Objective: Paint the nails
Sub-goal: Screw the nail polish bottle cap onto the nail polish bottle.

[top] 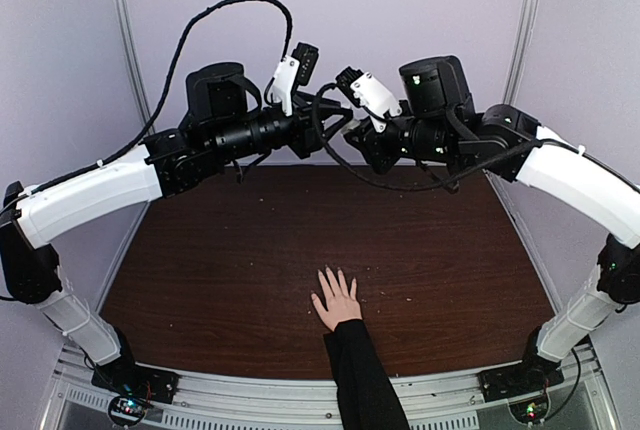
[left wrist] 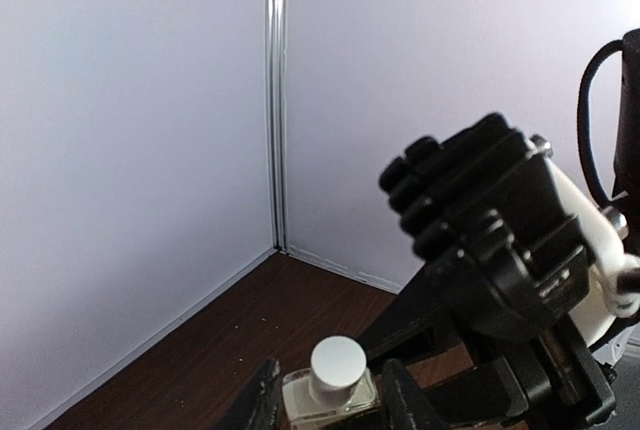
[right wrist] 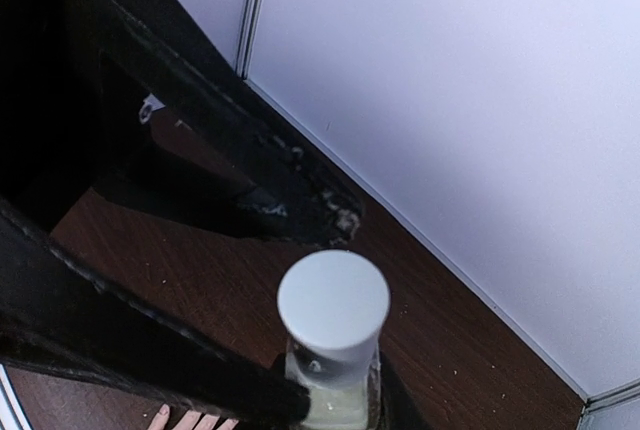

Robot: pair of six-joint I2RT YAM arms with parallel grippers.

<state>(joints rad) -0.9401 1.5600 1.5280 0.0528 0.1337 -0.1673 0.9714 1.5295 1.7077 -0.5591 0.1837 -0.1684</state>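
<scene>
We see right gripper clamped on bottle; left gripper flanks it, can't tell if gripping. Tiny nails on hand flat on table near front edge, well apart from bottle. We judge bottle light, slick, fragile: take white cap, touch nails softly.

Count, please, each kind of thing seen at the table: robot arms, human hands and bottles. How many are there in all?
Robot arms: 2, the left arm and the right arm
Human hands: 1, the human hand with a black sleeve
Bottles: 1, the clear bottle with a white cap, the same one in both wrist views
Total: 4
</scene>
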